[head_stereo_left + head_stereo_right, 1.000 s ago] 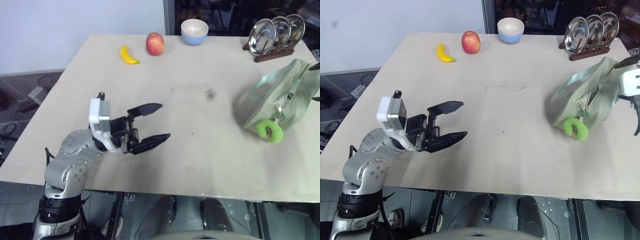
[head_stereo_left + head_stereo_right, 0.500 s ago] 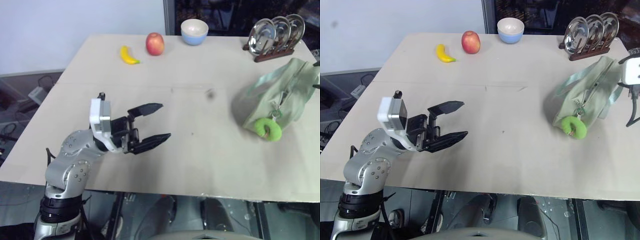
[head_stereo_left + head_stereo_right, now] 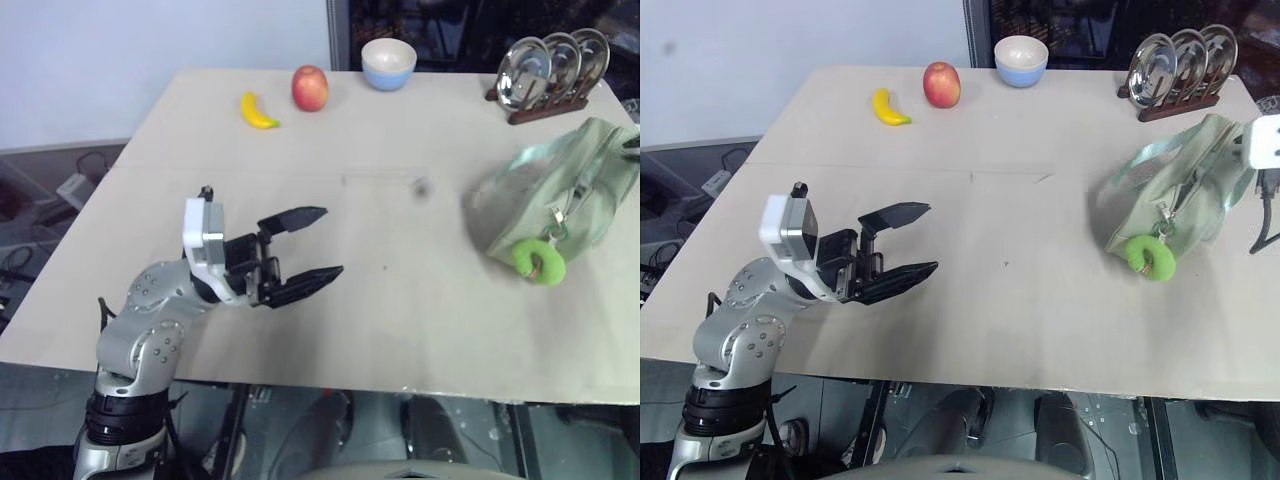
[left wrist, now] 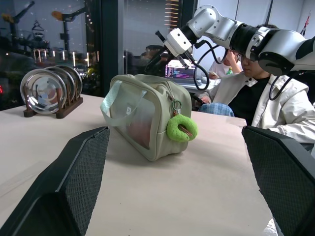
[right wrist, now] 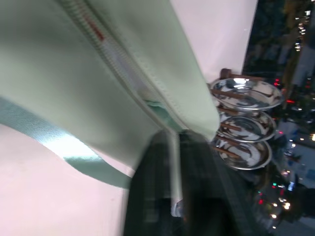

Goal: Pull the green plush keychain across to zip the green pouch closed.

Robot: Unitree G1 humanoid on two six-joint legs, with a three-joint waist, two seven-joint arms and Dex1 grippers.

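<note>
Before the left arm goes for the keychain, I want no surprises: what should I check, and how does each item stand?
1. Left gripper open: ok.
2. Green plush keychain free to grab: ok, it hangs at the green pouch with nothing touching it.
3. Right gripper bracing the pouch: ok, fabric sits between its fingers.
4. Table bare between left gripper and keychain: ok.
5. How far the zipper is open: cannot tell.
</note>
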